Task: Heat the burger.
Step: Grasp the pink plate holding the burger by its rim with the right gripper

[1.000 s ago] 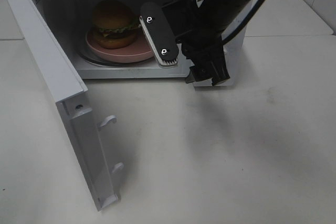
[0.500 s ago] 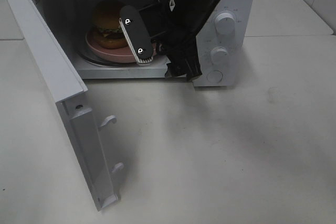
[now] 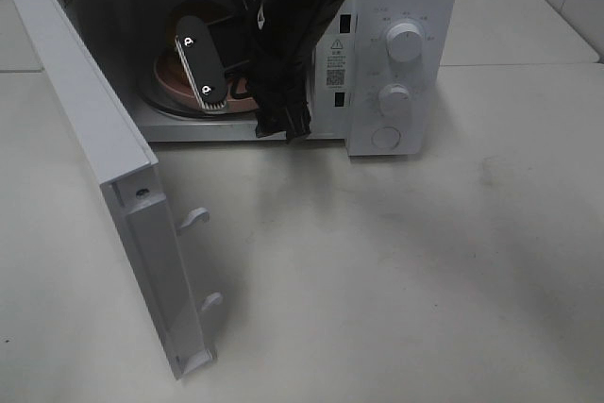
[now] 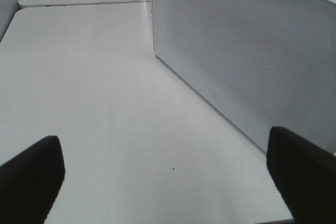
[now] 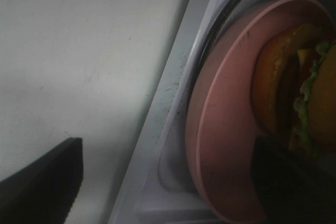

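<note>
The burger (image 5: 310, 93) sits on a pink plate (image 5: 220, 129) on the glass turntable inside the open microwave (image 3: 373, 54). From the high view only a sliver of the bun (image 3: 200, 14) and the plate's left rim (image 3: 168, 77) show behind one black finger (image 3: 203, 68). My right gripper (image 3: 219, 92) reaches into the cavity from the right, open. In the right wrist view (image 5: 168, 192) one finger hangs over the table side and the other over the plate beside the burger. My left gripper (image 4: 168, 182) is open over bare table, beside the microwave's perforated wall (image 4: 252, 61).
The microwave door (image 3: 94, 139) stands swung out to the left, its latch hooks facing the table. Two knobs (image 3: 404, 41) and a round button sit on the control panel at the right. White table (image 3: 377, 271) spreads in front.
My right arm has moved left and deeper into the microwave opening, its finger now covering most of the burger. The jaws stay open. Burger and plate have not moved.
</note>
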Robot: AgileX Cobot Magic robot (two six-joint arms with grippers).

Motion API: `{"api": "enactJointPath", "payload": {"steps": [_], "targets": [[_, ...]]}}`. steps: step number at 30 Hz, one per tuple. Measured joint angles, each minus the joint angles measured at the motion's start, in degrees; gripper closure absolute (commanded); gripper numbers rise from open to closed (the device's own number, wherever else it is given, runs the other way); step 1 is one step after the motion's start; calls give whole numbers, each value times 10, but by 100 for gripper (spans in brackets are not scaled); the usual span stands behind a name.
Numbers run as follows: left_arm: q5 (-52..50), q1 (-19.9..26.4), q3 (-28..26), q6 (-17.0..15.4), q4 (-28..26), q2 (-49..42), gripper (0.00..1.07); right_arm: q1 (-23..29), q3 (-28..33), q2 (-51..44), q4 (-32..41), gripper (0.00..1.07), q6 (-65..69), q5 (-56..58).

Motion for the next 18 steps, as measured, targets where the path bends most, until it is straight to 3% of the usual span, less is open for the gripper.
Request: {"api": "enactJointPath", "payload": {"steps": [18], "targets": [[0, 0, 0, 0, 0, 0, 6, 0, -161, 131, 30, 27, 31, 44]]}}
